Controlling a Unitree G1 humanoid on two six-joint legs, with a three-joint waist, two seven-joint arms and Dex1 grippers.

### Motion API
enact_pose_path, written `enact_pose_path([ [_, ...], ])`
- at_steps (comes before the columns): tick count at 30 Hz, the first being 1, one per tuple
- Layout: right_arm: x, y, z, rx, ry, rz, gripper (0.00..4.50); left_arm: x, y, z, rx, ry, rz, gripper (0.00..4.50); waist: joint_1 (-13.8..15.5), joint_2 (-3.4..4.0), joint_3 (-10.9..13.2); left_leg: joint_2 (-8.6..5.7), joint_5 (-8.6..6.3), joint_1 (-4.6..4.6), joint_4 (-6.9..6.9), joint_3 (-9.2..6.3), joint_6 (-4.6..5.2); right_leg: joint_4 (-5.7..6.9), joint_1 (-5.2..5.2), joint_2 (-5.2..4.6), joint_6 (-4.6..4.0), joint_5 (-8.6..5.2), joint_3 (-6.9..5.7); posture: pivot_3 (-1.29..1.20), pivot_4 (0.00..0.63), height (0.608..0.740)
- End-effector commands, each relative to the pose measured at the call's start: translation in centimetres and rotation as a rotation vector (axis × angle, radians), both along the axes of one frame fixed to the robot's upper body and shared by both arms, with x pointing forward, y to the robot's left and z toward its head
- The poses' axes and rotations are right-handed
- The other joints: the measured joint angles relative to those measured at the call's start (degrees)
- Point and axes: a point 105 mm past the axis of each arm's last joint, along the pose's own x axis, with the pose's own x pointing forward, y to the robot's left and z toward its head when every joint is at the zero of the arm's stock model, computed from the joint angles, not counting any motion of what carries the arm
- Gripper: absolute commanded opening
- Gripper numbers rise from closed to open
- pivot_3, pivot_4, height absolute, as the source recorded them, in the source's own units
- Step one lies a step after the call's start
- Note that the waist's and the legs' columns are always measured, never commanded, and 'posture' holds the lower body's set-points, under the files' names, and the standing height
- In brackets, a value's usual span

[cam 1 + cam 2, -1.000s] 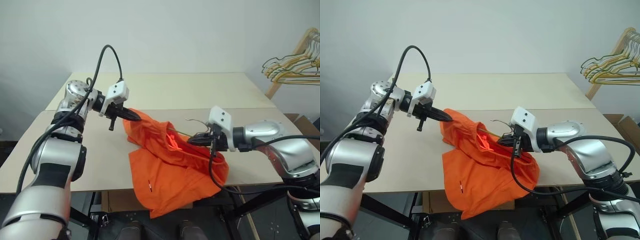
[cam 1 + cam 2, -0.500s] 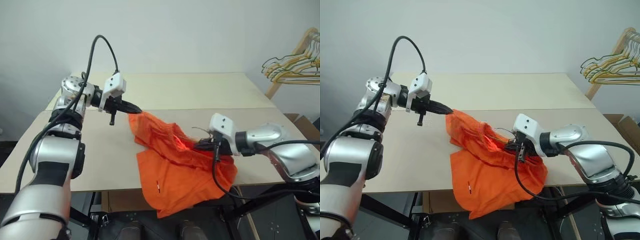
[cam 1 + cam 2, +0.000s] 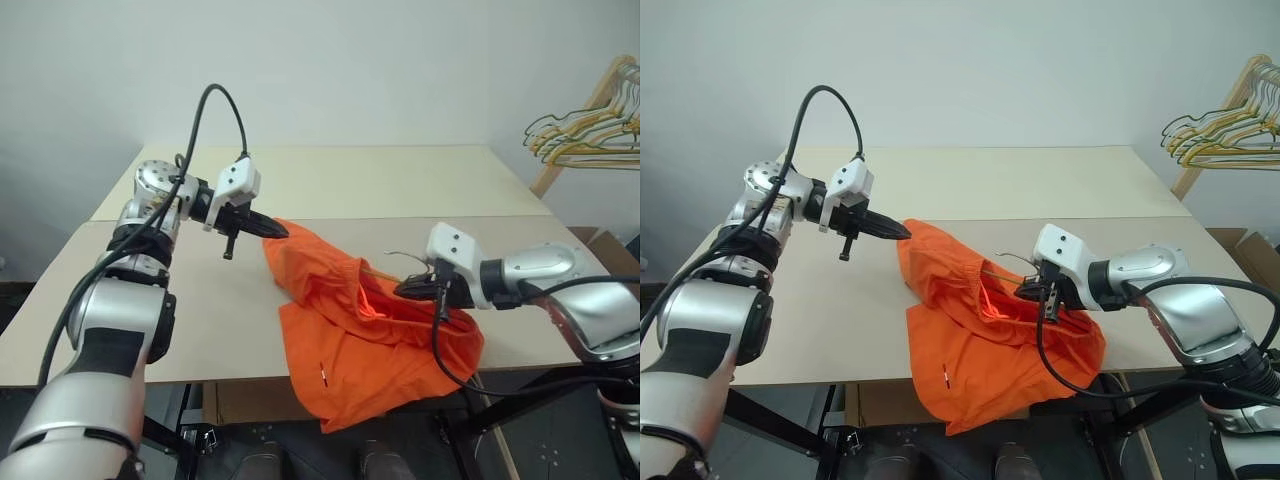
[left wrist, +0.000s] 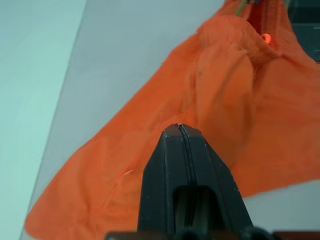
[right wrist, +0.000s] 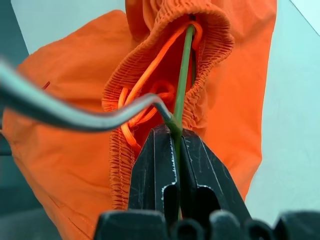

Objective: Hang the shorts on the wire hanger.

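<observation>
Over the desk (image 3: 330, 180) edge, the left claw (image 3: 279, 231) hovers closed and empty just above the orange shorts (image 3: 370, 340), away from the right claw (image 5: 176, 131), which clamps the wire hanger (image 5: 183, 75) threaded into the waistband, likely to seat it.
</observation>
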Motion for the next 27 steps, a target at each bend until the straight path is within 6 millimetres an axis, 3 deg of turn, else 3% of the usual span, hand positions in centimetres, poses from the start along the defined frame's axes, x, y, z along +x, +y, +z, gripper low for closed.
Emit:
enact_pose_path([
  [1, 0.2, 0.5, 2.9, 0.016, -0.053, 0.038, 0.0, -0.1, -1.5, 1.9, -0.038, -0.04, -0.054, 0.54, -0.02, 0.0, 0.0, 0.0, 0.0, 0.0, 0.0, 0.0, 0.0, 0.0, -0.01, 0.0, 0.0, 0.0, 0.0, 0.01, 0.0, 0.74],
  [11, 0.0, -0.3, 6.0, -0.072, 0.066, 0.082, 0.0, -0.7, -2.8, 4.2, -0.126, -0.102, -0.123, 3.8, -0.29, 0.06, 0.04, 0.01, 0.0, -0.03, -0.02, 0.03, 0.0, -0.03, -0.08, -0.02, -0.02, -0.01, 0.01, -0.02, 0.0, 0.74],
  [14, 0.4, -0.3, 7.4, -0.096, 0.128, 0.069, 0.0, -1.6, -4.0, 5.6, -0.181, -0.104, -0.187, 3.8, -0.55, 0.14, 0.09, 0.03, -0.01, -0.06, -0.01, 0.09, -0.01, 0.02, -0.17, -0.05, -0.09, -0.05, 0.03, -0.03, 0.0, 0.74],
  [17, 0.8, 0.1, 8.2, -0.102, 0.152, 0.066, 0.0, -2.8, -4.9, 5.7, -0.167, -0.103, -0.266, 3.8, -0.79, 0.15, 0.09, 0.05, -0.01, -0.06, -0.03, 0.11, -0.02, 0.05, -0.21, -0.04, -0.26, -0.15, 0.03, -0.03, 0.0, 0.74],
  [21, 1.2, 0.7, 9.2, -0.097, 0.17, 0.067, 0.0, -3.5, -6.1, 3.9, -0.076, -0.092, -0.336, 3.8, -1.31, 0.2, 0.11, 0.03, -0.01, -0.06, -0.1, 0.13, -0.02, 0.08, -0.25, -0.05, -0.27, -0.17, 0.05, -0.03, 0.0, 0.74],
  [27, 0.9, 1.3, 10.3, -0.089, 0.177, 0.101, 0.0, -1.9, -7.4, 0.9, 0.068, -0.099, -0.305, 3.8, -1.63, 0.25, 0.14, -0.01, -0.01, -0.09, -0.04, 0.14, -0.01, 0.14, -0.29, -0.03, -0.15, -0.1, 0.06, -0.05, 0.0, 0.74],
])
